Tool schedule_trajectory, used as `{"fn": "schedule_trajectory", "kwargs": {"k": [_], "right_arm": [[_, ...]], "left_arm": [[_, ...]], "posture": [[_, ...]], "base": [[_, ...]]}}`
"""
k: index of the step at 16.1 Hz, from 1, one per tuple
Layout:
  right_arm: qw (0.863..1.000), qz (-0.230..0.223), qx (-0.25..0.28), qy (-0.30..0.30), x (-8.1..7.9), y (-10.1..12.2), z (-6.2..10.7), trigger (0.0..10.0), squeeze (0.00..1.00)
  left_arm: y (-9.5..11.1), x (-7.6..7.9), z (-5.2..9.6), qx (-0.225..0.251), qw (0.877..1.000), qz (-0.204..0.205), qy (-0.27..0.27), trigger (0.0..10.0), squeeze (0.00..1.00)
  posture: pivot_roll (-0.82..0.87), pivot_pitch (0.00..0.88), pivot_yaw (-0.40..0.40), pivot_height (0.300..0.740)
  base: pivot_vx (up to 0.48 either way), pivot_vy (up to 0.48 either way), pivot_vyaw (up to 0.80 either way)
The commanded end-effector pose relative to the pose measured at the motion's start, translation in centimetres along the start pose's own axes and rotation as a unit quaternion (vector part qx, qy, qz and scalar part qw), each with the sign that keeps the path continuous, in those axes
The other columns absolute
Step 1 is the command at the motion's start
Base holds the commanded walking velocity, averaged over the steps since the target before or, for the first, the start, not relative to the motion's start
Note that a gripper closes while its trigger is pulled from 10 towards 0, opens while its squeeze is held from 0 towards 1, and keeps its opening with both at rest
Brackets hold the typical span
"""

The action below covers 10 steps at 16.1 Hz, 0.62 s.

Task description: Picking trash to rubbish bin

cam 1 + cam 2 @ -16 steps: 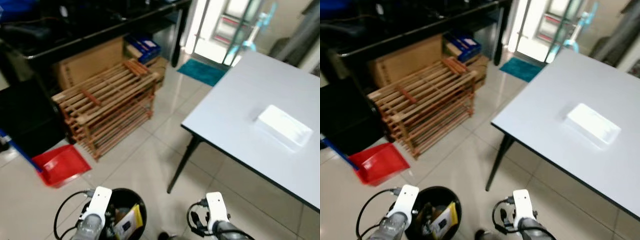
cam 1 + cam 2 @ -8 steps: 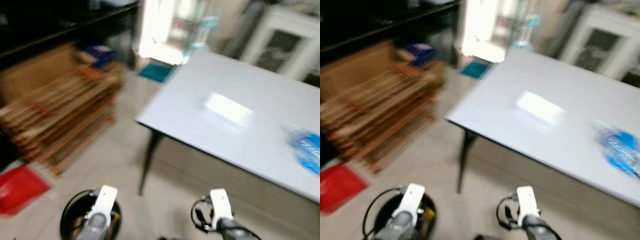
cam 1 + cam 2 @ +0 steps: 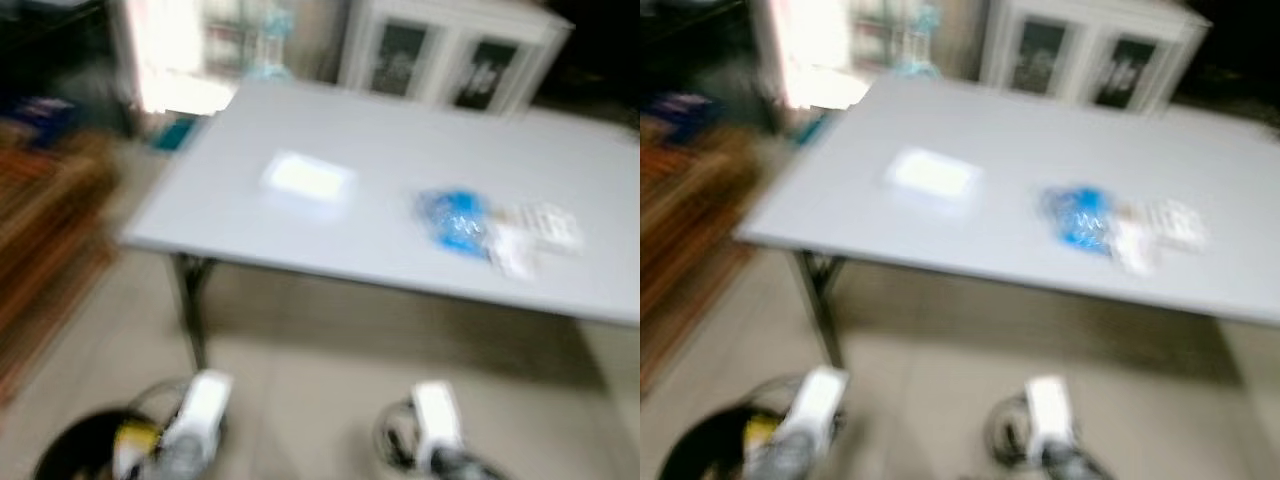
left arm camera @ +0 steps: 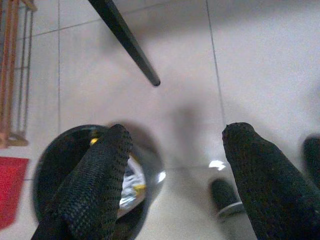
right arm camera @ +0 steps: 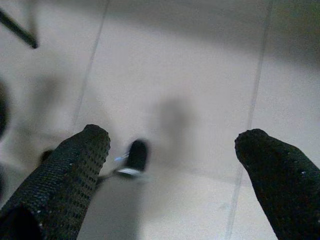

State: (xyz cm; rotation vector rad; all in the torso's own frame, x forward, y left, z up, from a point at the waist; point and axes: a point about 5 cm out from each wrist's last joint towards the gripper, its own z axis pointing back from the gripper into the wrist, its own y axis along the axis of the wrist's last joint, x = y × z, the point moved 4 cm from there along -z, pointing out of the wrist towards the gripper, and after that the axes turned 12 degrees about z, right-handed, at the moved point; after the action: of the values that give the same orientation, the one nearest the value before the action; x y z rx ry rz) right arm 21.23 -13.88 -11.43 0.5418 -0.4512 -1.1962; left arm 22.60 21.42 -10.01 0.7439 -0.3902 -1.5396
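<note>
Approach to table [image 3: 380, 160]: both grippers [image 4: 172, 165] [image 5: 165, 165] spread, empty; still turning toward blue trash [image 3: 452, 220]; bin [image 4: 75, 175] alongside.

Floor tiles [image 4: 260, 60]: glossy, smooth; bin [image 4: 55, 165]: black, shiny rim; fingers [image 4: 95, 185]: black, rough, dotted texture; table top [image 3: 380, 150]: smooth, matt grey; blue wrapper [image 3: 455, 220]: glossy plastic.

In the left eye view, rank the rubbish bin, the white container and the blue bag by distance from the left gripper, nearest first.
1. rubbish bin: on the floor, just left of the left gripper.
2. white container: on the table's left part.
3. blue bag: farther right on the table.
</note>
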Motion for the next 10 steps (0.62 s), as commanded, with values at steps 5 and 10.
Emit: {"fn": "schedule_trajectory", "kwargs": {"k": [5, 10], "right_arm": [[1.0, 0.005, -0.007, -0.008, 0.83, -0.4, 0.16, 10.0, 0.0], [1.0, -0.001, -0.002, -0.008, 0.86, -0.32, 0.18, 10.0, 0.0]], "left_arm": [[0.27, 0.67, -0.01, 0.004, 1.0, 0.002, -0.004, 10.0, 0.0], [0.19, 0.74, 0.01, 0.003, 1.0, 0.002, -0.005, 10.0, 0.0]], "posture": [[0.02, 0.08, -0.08, 0.74], [0.02, 0.081, -0.081, 0.74]], "base": [[0.0, 0.0, -0.75], [0.0, 0.0, -0.26]]}}
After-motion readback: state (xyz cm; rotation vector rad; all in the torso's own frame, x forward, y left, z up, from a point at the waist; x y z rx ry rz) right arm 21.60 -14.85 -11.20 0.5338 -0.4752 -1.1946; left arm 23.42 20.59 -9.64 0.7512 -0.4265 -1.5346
